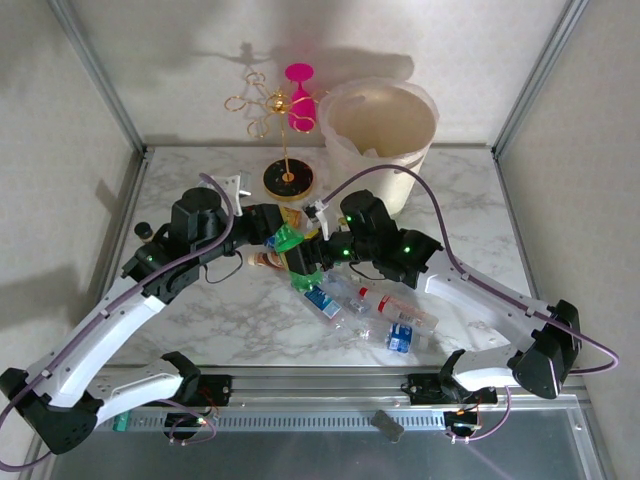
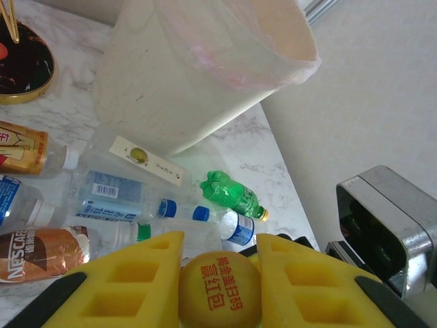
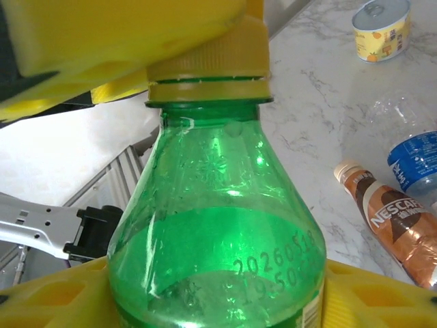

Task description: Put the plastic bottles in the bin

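Left pincer (image 2: 220,247): your left pincer is clenched tight on the yellow cap (image 2: 220,287) of the green bottle. The cap has red letters on it.
Right pincer (image 3: 218,301): your right pincer is grasping the fat lower part of the same green bottle (image 3: 218,232). One yellow pad touches it on each side.
Green bottle: it is see-through green, with a yellow cap and small numbers printed high on its side. You hold it up between both pincers, where they meet over the middle of the desk (image 1: 230,322).
Bin (image 1: 385,172): it is big, round and pale cream, with a thin liner folded over the rim. It stands upright, ahead of your left pincer and beyond your right pincer.
Other bottles: they lie flat on the desk below your left pincer, between it and the bin. You can see a small green one (image 2: 232,195), a clear one with a blue label (image 2: 109,195), a brown Nescafe one (image 2: 41,254) and a gold-label one (image 2: 20,152). More bottles (image 1: 385,315) lie on the near side of your right pincer.
Short yellow cup (image 3: 382,20): it stands on the desk, well apart from your right pincer.
Wire stand (image 1: 262,105): it is gold and holds a pink glass (image 1: 300,95). Its dark round base (image 1: 289,180) sits just beyond your left pincer, beside the bin.
In the way: the lying bottles cover the desk between your left pincer and the bin.
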